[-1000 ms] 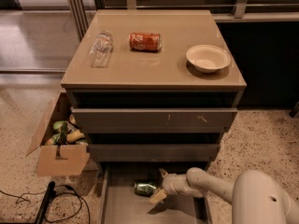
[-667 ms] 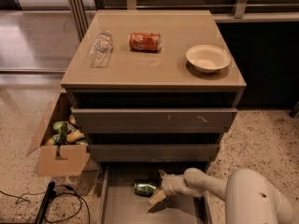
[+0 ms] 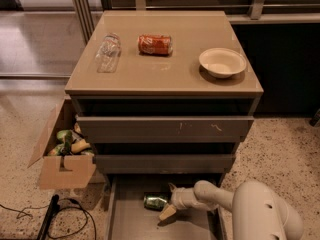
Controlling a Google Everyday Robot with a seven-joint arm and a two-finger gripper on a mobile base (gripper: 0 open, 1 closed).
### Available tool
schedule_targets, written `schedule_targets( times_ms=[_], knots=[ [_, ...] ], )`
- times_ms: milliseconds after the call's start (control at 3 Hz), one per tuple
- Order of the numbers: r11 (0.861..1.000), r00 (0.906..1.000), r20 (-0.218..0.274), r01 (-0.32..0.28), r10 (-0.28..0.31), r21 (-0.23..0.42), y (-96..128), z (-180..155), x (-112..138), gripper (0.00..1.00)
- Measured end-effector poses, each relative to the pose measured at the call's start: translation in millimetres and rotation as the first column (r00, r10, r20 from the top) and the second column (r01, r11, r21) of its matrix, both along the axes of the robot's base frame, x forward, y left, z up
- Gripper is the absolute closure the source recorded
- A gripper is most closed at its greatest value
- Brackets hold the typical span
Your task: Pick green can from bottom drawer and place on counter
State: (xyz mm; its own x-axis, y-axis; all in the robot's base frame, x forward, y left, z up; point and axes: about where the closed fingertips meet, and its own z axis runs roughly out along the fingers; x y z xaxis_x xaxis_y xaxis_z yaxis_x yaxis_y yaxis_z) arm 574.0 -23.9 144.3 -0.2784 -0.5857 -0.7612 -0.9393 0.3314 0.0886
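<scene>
The green can (image 3: 155, 201) lies on its side on the floor of the open bottom drawer (image 3: 131, 225), near the drawer's back. My gripper (image 3: 169, 201) reaches in from the right, level with the can. It is open, with one finger behind the can's right end and one in front. The pale arm (image 3: 215, 196) stretches in from the lower right. The tan counter (image 3: 170, 71) tops the cabinet.
On the counter lie a clear plastic bottle (image 3: 108, 51), a red-orange can (image 3: 155, 44) and a white bowl (image 3: 222, 62). The two upper drawers are slightly open. A cardboard box (image 3: 65, 171) with items stands left of the cabinet, with cables (image 3: 55, 216) on the floor.
The arm's body has shifted a little to the left. The gripper and the green can stay at about the same place.
</scene>
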Motion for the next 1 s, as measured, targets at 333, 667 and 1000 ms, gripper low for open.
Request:
schedule_targets(
  times_ms=[333,667,1000],
  knots=[
    [1.000,0.9999,-0.015,-0.006,0.007,0.004,6.8,-12.0,4.1,0.00],
    [1.000,0.9994,-0.033,-0.008,0.008,0.010,13.6,-20.3,7.2,0.19],
    [1.000,0.9994,-0.032,-0.008,0.008,0.010,13.7,-20.3,7.6,0.42]
  ],
)
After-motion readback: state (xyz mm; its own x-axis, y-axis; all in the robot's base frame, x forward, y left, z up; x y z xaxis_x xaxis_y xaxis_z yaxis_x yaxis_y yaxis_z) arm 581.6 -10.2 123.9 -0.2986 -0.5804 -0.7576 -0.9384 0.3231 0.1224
